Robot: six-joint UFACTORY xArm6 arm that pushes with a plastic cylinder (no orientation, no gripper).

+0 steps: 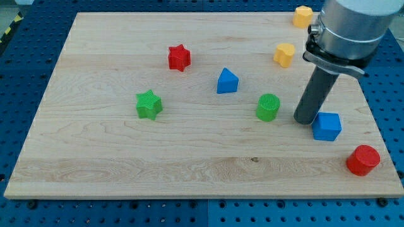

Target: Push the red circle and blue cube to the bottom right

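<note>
The red circle [363,159] lies near the board's bottom right corner. The blue cube [327,126] sits up and to the left of it, a short gap between them. My tip [305,119] rests on the board at the blue cube's upper left side, touching or almost touching it. The rod rises toward the view's top right into the grey arm body.
A green circle [268,107] stands just left of my tip. A blue triangular block [227,81], a red star [179,57] and a green star [149,104] lie further left. Two yellow blocks [284,55] [303,16] sit at the top right. The wooden board's [126,164] right edge is close to the red circle.
</note>
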